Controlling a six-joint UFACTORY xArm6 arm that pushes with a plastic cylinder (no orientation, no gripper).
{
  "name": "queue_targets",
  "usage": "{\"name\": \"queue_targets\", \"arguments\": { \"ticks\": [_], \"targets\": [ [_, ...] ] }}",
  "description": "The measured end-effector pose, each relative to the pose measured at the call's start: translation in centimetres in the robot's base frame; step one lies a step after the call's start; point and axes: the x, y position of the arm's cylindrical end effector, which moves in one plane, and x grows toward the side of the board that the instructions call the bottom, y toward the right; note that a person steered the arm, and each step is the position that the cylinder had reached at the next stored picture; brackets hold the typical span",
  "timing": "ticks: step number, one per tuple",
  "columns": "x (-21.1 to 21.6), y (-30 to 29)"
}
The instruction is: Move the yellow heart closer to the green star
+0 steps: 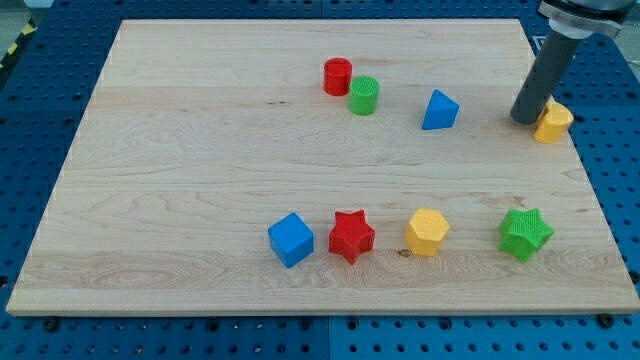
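Note:
The yellow heart (pixel 553 122) lies near the board's right edge, in the upper right of the view. My tip (pixel 525 119) rests on the board just left of it, touching or almost touching its left side. The green star (pixel 525 233) lies well below the heart, near the lower right of the board. The rod rises from the tip toward the view's top right corner.
A blue triangular block (pixel 439 110) lies left of the tip. A red cylinder (pixel 338 76) and a green cylinder (pixel 364 95) sit together at top centre. A blue cube (pixel 291 239), a red star (pixel 351 236) and a yellow hexagon (pixel 427 231) line the bottom row.

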Motion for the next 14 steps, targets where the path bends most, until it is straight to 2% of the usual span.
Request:
{"name": "queue_targets", "arguments": {
  "ticks": [1, 2, 3, 6, 8, 14],
  "targets": [
    [-3.2, -0.9],
    [-3.1, 4.6],
    [-0.7, 6.3],
    [2.6, 3.9],
    [0.7, 1.6],
    [5.4, -0.7]
  ]
}}
